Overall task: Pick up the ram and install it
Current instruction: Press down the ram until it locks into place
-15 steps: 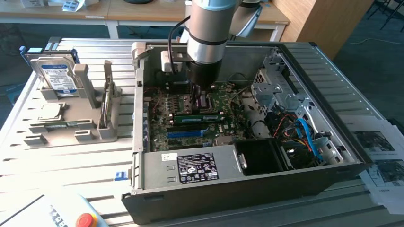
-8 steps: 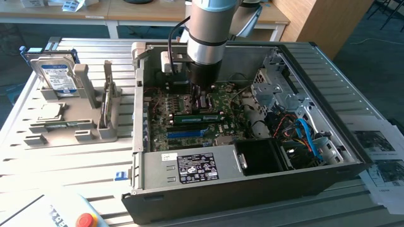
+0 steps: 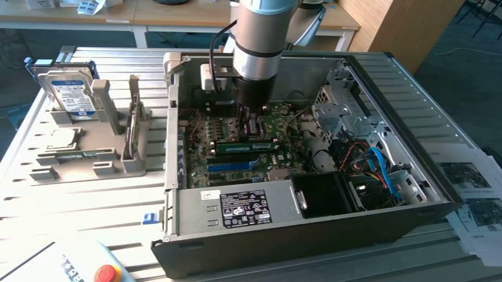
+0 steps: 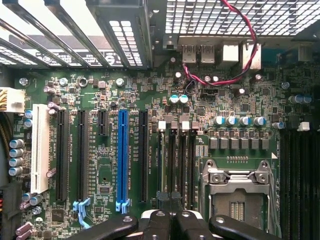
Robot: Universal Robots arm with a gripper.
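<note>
a silver-grey cylindrical robot arm (image 3: 263, 29) with a pale blue joint cap, black wrist section, white box and black cable on its side rises above the computer case (image 3: 314, 235); glossy black gripper (image 4: 170, 222) fingers.

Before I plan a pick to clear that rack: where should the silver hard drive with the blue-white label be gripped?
Grip the silver hard drive with the blue-white label by its free top edge, coming down from above. It stands upright in the grey plastic rack, which holds its lower end; pinching label face against back probably suits its thin shape.
</note>
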